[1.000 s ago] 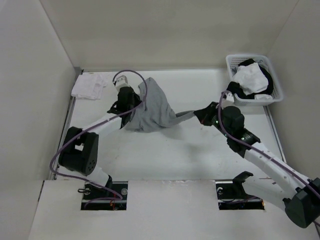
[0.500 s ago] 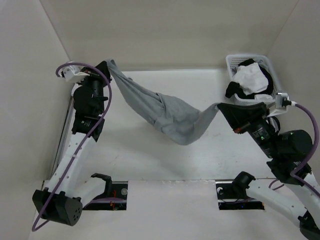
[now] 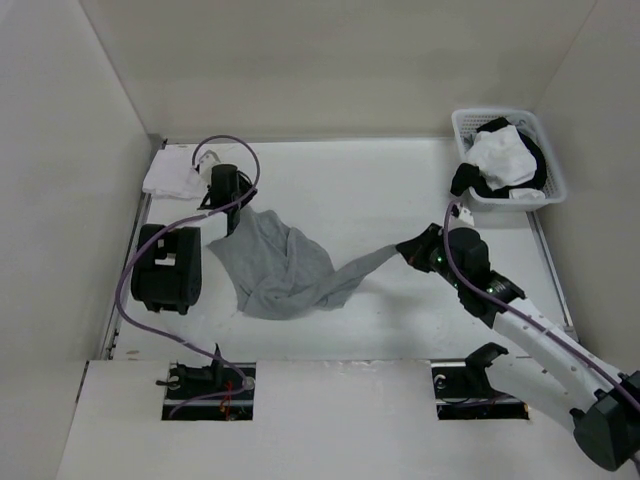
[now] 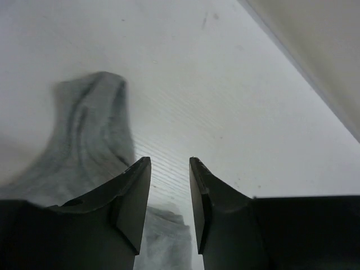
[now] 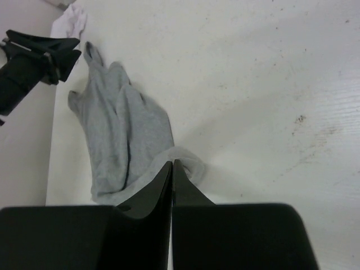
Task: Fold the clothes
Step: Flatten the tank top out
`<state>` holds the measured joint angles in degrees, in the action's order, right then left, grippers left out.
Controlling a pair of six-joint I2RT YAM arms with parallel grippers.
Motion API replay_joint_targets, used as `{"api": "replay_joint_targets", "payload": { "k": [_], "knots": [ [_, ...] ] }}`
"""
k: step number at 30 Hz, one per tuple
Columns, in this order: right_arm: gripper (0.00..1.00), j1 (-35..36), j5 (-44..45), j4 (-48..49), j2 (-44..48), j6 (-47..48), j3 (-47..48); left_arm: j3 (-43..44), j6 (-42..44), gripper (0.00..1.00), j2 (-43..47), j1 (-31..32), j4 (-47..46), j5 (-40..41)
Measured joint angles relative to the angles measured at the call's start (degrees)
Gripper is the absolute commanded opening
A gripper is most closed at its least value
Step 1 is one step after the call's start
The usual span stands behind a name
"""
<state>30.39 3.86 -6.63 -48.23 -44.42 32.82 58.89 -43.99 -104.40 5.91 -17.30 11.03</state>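
Grey garment (image 3: 285, 272) lies crumpled on the table (image 3: 390, 190), left of centre; one twisted end stretches right into the right gripper (image 5: 171, 163), whose jaws are closed tight on that fabric edge; left gripper (image 4: 169, 160) stands over the garment's far-left corner, jaws parted narrowly with bare table showing between them, holding nothing. White plastic basket (image 3: 525, 202) at the far right holds a white garment (image 3: 500, 155) lying on a black garment (image 3: 472, 180), the black one hanging at the basket's near-left rim; white folded cloth (image 3: 172, 178) lies in the far-left corner.
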Motion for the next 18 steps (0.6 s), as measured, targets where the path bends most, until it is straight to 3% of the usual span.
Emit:
{"api": "replay_joint_targets", "payload": {
  "k": [3, 9, 12, 15, 18],
  "knots": [
    [0.01, -1.6, -0.7, 3.3, -2.2, -0.3, 0.2, -2.8, 0.2, 0.34, 5.2, 2.1, -0.8, -0.5],
    [0.01, -6.1, -1.8, 8.1, -3.3, -0.4, 0.8, -18.8, 0.7, 0.13, 29.6, 9.8, -0.8, 1.3],
    [0.01, -9.4, -2.9, 10.1, -3.5, -0.5, 0.8, -25.7, 1.2, 0.05, 38.8, 15.5, 3.7, 1.7],
    [0.01, -12.6, -4.3, 11.8, -3.9, -0.8, 0.7, -31.3, 1.1, 0.06, 46.2, 20.2, 12.3, 2.0],
    [0.01, -14.8, -5.6, 13.6, -3.9, -1.1, 0.2, -34.8, -0.1, 0.17, 52.6, 24.0, 21.4, 2.7]
  ]
}}
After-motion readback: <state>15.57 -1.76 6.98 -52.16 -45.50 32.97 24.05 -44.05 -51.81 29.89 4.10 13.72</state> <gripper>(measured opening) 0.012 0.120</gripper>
